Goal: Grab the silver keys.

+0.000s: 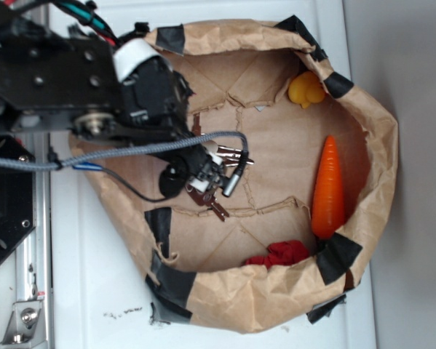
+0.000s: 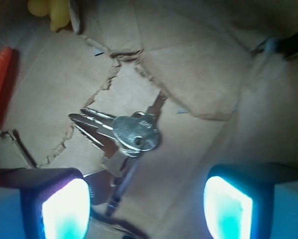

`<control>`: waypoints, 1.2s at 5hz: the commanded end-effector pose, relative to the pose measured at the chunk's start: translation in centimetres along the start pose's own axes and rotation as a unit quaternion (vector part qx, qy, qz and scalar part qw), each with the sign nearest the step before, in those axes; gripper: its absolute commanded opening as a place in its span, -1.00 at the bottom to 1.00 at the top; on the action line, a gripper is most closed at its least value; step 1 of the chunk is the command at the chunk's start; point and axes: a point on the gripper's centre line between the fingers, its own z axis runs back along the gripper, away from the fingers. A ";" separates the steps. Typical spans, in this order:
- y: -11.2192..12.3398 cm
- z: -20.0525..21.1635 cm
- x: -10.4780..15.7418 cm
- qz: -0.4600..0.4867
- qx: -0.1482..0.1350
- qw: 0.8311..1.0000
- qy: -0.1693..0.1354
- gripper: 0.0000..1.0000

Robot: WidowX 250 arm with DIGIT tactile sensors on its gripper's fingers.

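Paper bag [image 1: 276, 305], torn open and patched with black tape, fills most of the exterior frame on the white desk [image 1: 94, 291]. The carrot [image 1: 328, 190] stands at right, tip up; a yellow toy [image 1: 306, 90] is at upper right and a red cloth [image 1: 282, 253] at lower centre. The hand [image 2: 146, 204] hangs released, fingers apart, at the wrist frame's bottom edge. The silver keys [image 2: 124, 133] lie flat on the paper at centre, blades fanning toward upper left. In the exterior view the arm covers most of them.

My black gripper [image 1: 216, 177] hangs over the shiny silver metal keys [image 1: 232, 157] — long orange carrot [image 1: 328, 190] well beyond.
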 end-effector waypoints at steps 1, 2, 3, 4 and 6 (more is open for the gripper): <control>-0.3 -0.5 0.6 0.007 -0.006 1.000 -0.014 1.00; -0.9 -1.0 0.9 0.014 0.000 1.000 -0.015 1.00; -1.3 -1.2 1.3 0.021 0.003 1.000 -0.016 1.00; -1.3 -1.5 1.4 0.022 0.007 1.000 -0.018 1.00; -1.1 -2.7 0.7 0.009 0.023 1.000 -0.010 1.00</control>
